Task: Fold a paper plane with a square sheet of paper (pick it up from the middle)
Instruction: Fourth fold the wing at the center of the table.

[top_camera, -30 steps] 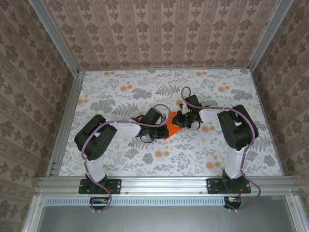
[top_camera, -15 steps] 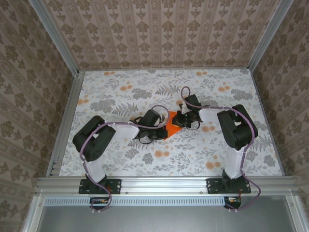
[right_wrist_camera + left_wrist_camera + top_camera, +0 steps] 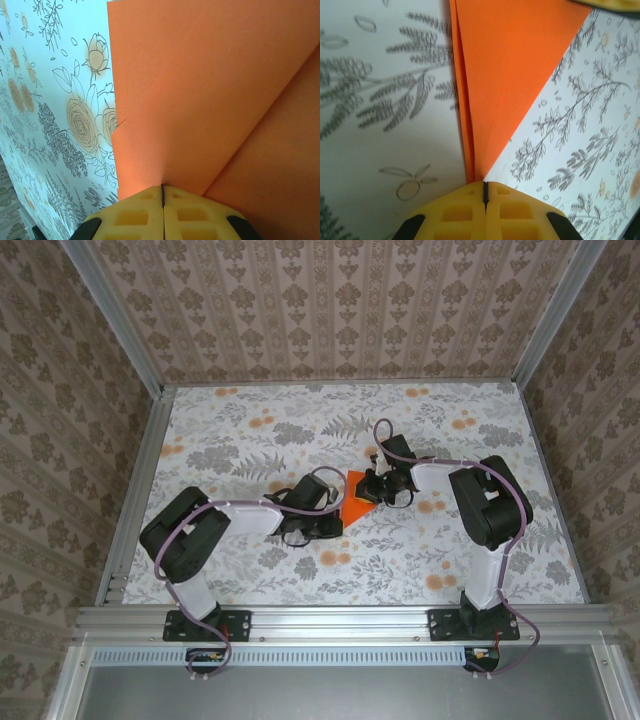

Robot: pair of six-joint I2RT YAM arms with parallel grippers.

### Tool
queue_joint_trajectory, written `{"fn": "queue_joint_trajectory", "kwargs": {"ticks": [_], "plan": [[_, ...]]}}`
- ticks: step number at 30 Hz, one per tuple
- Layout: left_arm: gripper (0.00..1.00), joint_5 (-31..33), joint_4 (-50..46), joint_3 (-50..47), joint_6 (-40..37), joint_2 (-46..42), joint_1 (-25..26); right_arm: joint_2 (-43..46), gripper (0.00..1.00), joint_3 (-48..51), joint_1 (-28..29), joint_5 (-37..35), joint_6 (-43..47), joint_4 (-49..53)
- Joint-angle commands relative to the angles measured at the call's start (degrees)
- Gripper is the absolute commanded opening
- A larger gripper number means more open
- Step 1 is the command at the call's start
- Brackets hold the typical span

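Note:
The square sheet of paper [image 3: 355, 505] lies mid-table, folded into a bright orange pointed wedge. In the left wrist view the paper [image 3: 510, 65] narrows to a tip that ends right at my left gripper [image 3: 485, 186]. Its yellow jaws are shut, with a doubled edge running along the paper's left side. From above, the left gripper [image 3: 335, 523] sits at the paper's near-left end. My right gripper [image 3: 372, 490] is at the far-right end. In the right wrist view the right gripper [image 3: 162, 189] is shut, with the paper [image 3: 200, 90] dimpling into its seam beside a diagonal fold.
The floral tablecloth [image 3: 250, 440] covers the table, and aluminium rails [image 3: 135, 490] and patterned walls close in three sides. Both arms bend inward, with their elbows [image 3: 190, 535] out toward the sides. Open cloth lies behind and in front of the paper.
My left arm has drawn back toward the near left, bringing its shut gripper from over the paper down to its tip. The right gripper has stayed in place.

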State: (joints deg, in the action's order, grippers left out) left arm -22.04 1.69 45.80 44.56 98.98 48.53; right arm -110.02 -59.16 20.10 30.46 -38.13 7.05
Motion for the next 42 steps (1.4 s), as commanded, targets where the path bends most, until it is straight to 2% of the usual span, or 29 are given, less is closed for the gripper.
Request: {"fn": "queue_joint_trajectory", "kwargs": {"ticks": [1,7,10,17,26,32,42], "plan": [[0.04,-1.0,-9.2,-1.5,-2.1,-1.7,1.0,-3.9,0.06,0.8,-0.3,-8.2,0.2,5.0],[0.04,4.0,-6.8,0.2,-1.7,-9.2,-1.0,-3.9,0.06,0.9,-0.3,-8.3,-0.1,4.7],[0.05,5.5,-4.3,1.9,-1.4,-9.7,-1.4,-4.0,0.06,0.9,-0.3,-8.2,-0.3,4.4],[0.05,2.9,-0.9,8.7,-0.4,-0.1,-1.7,-4.2,0.06,0.9,-0.3,-8.0,-0.4,4.1],[0.04,2.4,-1.9,15.8,0.2,10.3,-1.9,-4.1,0.06,1.0,-0.3,-7.7,-0.8,3.6],[0.04,2.5,-2.7,14.3,0.4,11.6,-2.1,-4.4,0.06,1.1,-0.3,-7.9,-0.8,3.6],[0.04,0.1,-3.1,5.3,1.1,6.8,-0.2,-4.9,0.06,0.7,-0.4,-8.9,-0.6,4.5]]}}
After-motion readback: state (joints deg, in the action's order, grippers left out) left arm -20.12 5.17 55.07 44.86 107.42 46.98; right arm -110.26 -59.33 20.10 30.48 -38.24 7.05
